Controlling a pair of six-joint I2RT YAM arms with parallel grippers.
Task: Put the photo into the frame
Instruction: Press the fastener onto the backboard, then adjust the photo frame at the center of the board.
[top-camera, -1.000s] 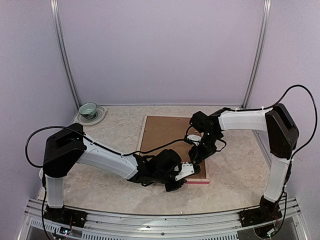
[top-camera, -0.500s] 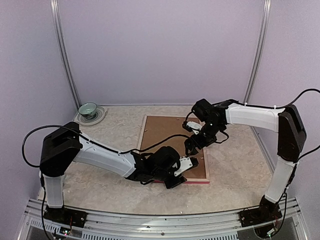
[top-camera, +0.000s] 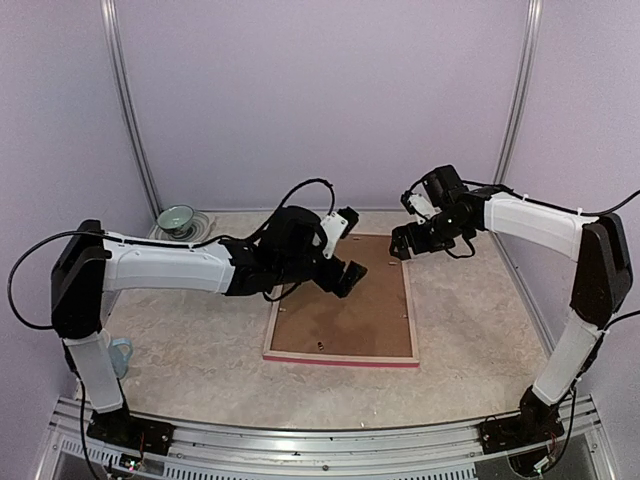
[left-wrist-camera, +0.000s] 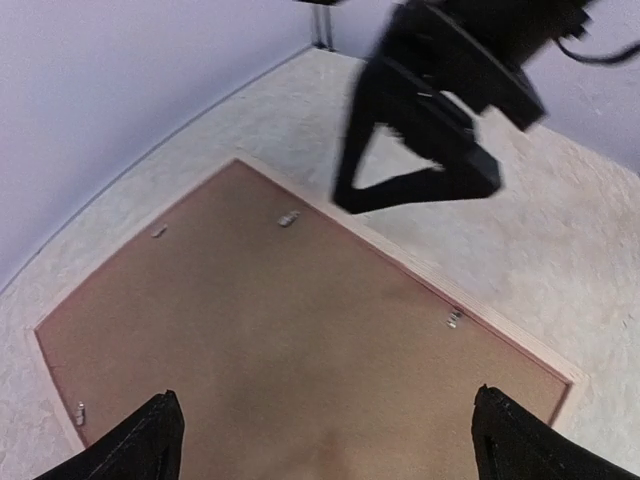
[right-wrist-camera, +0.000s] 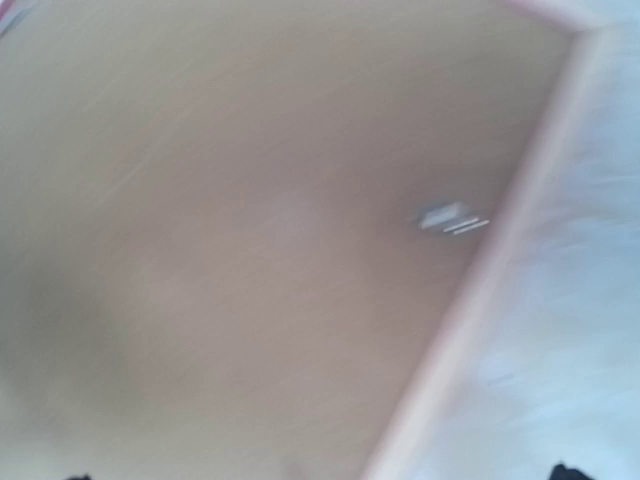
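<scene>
The frame (top-camera: 340, 357) lies back side up on the table, pale wood rails with a pink near edge. A plain brown backing board (top-camera: 350, 315) with small metal clips fills it. The photo is hidden. My left gripper (top-camera: 349, 249) hangs open above the frame's middle, with nothing between its fingers. In the left wrist view the left gripper (left-wrist-camera: 335, 452) looks down on the board (left-wrist-camera: 270, 330). My right gripper (top-camera: 406, 226) is open above the frame's far right corner, empty; it also shows as a dark shape, the right gripper (left-wrist-camera: 425, 140). The right wrist view is blurred: board (right-wrist-camera: 250, 250), rail (right-wrist-camera: 470, 310).
A green bowl on a pale plate (top-camera: 178, 218) stands at the far left corner. A pale blue mug (top-camera: 120, 354) sits by the left arm's base. Walls with metal posts close in the back and sides.
Both arms have lifted off the frame's near right corner and swung toward its far side. The left gripper went from shut to open, and the right gripper opened wider.
</scene>
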